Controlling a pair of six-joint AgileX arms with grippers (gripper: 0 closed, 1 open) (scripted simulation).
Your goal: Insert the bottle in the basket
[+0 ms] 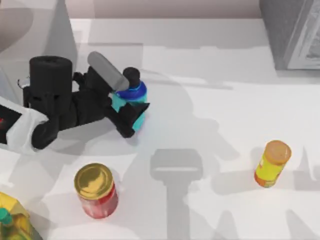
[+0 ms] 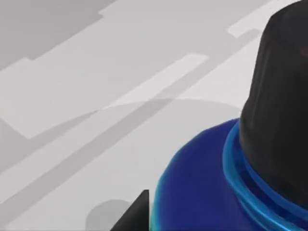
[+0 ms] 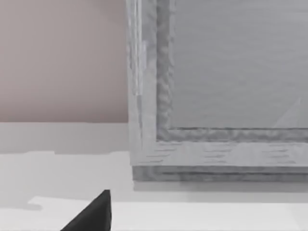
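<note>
Closest to the left wrist camera is the bottle (image 2: 226, 183): its dark blue shoulder and black screw cap loom large there, with pale table (image 2: 96, 96) crossed by grey shadows behind. From above, the table (image 1: 210, 65) is a white, matte surface running up to a beige-pink wall (image 1: 160, 7) at the far edge, and a grey box with a framed front stands at the far right corner. The right wrist view looks straight at that box (image 3: 216, 72), its framed front panel against the same pinkish wall (image 3: 62, 57), with one dark fingertip (image 3: 94, 214) at the picture's edge (whether the right gripper's fingers are apart or together I cannot tell).

On the top view's left half, towards the far side, the bottle (image 1: 131, 100) stands upright, its long axis vertical and the cap pointing up at the overhead camera, cyan body below the blue shoulder. The left gripper (image 1: 122, 102) reaches in from the left and is clamped on the bottle, one finger on each side of the body. A red jar (image 1: 97, 191) with a gold lid stands nearer, well apart from the bottle, and a yellow bottle (image 1: 271, 164) with an orange cap stands near the right edge.
</note>
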